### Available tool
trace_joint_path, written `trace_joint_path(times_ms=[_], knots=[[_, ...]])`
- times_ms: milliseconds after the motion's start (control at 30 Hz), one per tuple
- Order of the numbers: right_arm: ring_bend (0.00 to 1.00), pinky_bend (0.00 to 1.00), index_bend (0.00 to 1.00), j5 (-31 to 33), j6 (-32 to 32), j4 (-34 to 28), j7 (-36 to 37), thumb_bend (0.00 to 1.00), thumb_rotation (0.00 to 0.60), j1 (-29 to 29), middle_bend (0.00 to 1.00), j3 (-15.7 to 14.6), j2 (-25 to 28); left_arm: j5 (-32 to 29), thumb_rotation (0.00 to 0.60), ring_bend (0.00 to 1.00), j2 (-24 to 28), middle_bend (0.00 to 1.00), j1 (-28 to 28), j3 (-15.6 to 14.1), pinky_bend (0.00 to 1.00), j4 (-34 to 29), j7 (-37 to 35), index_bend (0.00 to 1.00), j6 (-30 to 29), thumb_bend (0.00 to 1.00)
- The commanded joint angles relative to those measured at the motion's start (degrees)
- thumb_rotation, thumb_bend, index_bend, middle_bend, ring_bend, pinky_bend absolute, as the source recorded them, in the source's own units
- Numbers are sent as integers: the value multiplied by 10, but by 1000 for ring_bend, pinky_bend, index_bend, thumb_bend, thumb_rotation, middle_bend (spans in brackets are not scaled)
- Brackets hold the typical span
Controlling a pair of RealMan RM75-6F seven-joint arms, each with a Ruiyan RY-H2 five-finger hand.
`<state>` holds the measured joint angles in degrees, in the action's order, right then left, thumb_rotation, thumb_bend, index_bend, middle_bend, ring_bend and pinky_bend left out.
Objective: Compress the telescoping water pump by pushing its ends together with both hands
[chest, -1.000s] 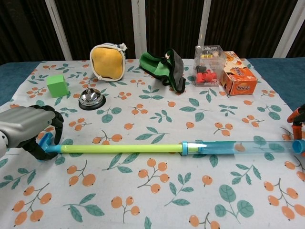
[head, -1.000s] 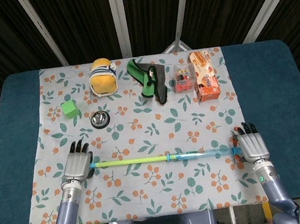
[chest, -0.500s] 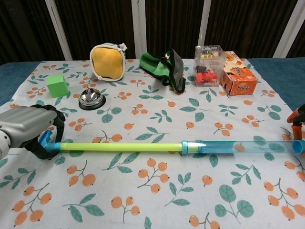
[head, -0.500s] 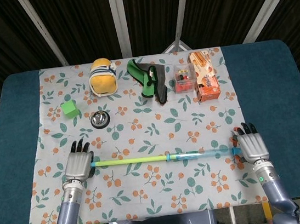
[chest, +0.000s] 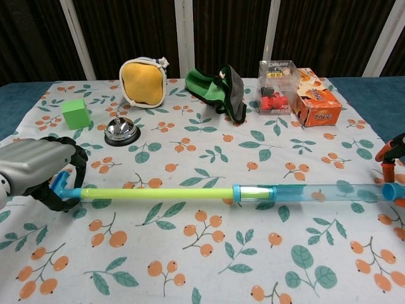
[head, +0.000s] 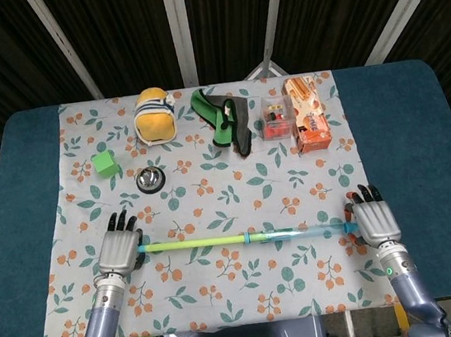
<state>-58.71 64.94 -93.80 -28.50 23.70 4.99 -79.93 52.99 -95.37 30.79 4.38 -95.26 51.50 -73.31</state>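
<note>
The water pump [head: 247, 237] lies left to right across the near part of the floral cloth. It has a yellow-green rod [chest: 152, 192], a blue collar [chest: 237, 192] and a clear blue tube [chest: 316, 193]. My left hand [head: 118, 251] curls its dark fingers [chest: 69, 158] around the blue handle [chest: 60, 185] at the rod's left end. My right hand [head: 376, 222] sits at the tube's right end, palm down. Its fingertips [chest: 392, 151] show at the chest view's right edge, above the tube's mouth, which it holds.
Along the back of the cloth [head: 212, 195] are a yellow pouch [head: 154, 115], a green-and-black fabric item [head: 227, 118], a clear box of red pieces [head: 274, 118] and an orange carton [head: 307, 114]. A green cube [head: 105, 163] and a metal bell [head: 150, 179] stand behind my left hand.
The pump has shortened: the tube and its collar slid left over the rod as my right hand moved left. My left hand edged slightly right with the handle.
</note>
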Motion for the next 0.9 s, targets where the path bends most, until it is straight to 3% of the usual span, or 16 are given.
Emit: trace_joint_path(times_ms=[33,900], knots=[[0,0,664,13,2,-14,-6,308,600,4,230,7,2,-2,600,0,3,155,0,4,0,-15,-1,588,-4,524],[0,0,685,21,57,-99,-113,307,600,33,245,13,-24,6,600,0,24,158,7,10,0,-75,-9,591,-24,525]])
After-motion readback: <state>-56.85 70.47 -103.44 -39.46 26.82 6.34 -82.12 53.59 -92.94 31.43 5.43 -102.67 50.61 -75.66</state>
